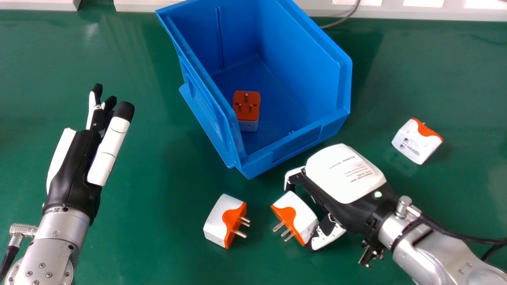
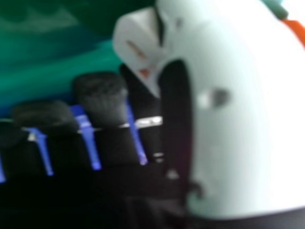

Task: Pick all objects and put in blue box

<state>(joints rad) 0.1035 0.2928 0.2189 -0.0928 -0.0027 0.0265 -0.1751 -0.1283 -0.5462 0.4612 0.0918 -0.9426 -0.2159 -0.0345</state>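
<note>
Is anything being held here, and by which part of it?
The right hand pinches a boxy white-and-orange plug adapter by its white body, its metal prongs free; the left hand holds nothing.

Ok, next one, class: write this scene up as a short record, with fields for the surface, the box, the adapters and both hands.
surface: green table
container: blue box, open-topped
in box: one adapter, pins up
loose, nearer than box: left adapter, on its side
loose, right of box: right adapter
right hand: fingers and thumb around the middle adapter
left hand: at head view's left, fingers extended, holding nothing
adapters outside box: three
</note>
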